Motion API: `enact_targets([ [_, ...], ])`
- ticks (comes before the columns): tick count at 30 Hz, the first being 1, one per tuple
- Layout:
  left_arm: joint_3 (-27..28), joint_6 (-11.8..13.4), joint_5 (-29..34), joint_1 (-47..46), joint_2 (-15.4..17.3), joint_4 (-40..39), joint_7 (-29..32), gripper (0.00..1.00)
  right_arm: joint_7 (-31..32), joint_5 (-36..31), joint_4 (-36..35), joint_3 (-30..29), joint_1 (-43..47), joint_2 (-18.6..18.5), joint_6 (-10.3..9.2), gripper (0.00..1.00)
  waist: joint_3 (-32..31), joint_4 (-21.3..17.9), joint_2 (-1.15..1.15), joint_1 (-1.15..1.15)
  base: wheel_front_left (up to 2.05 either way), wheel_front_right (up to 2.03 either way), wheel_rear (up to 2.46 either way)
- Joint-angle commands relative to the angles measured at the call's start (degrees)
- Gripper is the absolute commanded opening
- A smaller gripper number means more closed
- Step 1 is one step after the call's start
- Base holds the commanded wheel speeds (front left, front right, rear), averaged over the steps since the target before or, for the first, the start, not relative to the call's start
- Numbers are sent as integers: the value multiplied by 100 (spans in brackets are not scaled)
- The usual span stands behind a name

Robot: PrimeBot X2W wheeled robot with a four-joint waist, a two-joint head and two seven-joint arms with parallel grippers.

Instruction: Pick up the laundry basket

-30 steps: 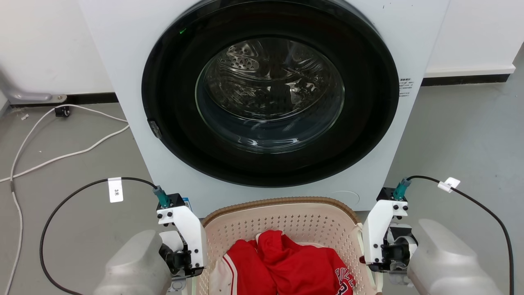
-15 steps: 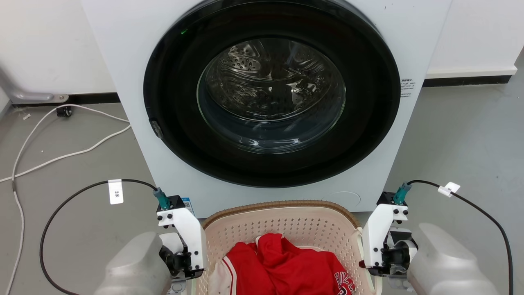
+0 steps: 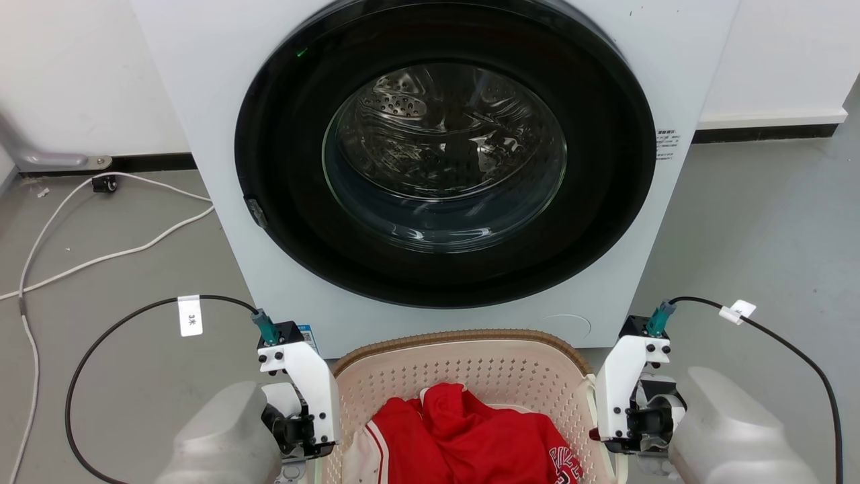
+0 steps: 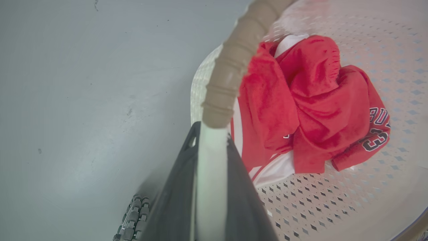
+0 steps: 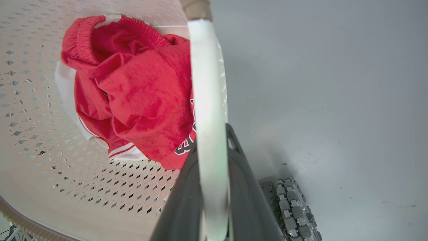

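Note:
The laundry basket (image 3: 470, 363), cream perforated plastic with a brown woven-look rim (image 4: 230, 73), sits low in the head view just in front of the washer. A red and white jersey (image 3: 463, 437) lies inside it. My left gripper (image 3: 302, 430) is at the basket's left side. In the left wrist view that gripper (image 4: 212, 132) is shut on the white loop handle (image 4: 209, 174). My right gripper (image 3: 628, 420) is at the right side. The right wrist view shows it (image 5: 212, 135) shut on the other white handle (image 5: 205, 83). Whether the basket touches the floor I cannot tell.
A white front-loading washer (image 3: 201, 101) with a round black glass door (image 3: 443, 154), closed, stands directly behind the basket. White cables (image 3: 101, 255) trail over the grey floor at the left. My own black cables (image 3: 121, 323) loop beside each wrist. Robot wheels (image 5: 294, 207) show beneath.
The basket and both grippers sit slightly lower in the head view than a second ago. The whole picture also shifted a little. Both grips stay the same.

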Motion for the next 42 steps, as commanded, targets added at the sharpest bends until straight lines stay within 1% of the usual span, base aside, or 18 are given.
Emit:
enact_targets([
  [1,-5,-65,-42,42,-169,-75,-14,0,5,23,-57,-31,32,142,29,0,4,3,0,0,0,0,0],
  [42,-185,-66,-244,51,-164,-97,-87,0,34,-47,-57,-183,67,144,29,0,23,1,0,0,0,0,0],
])
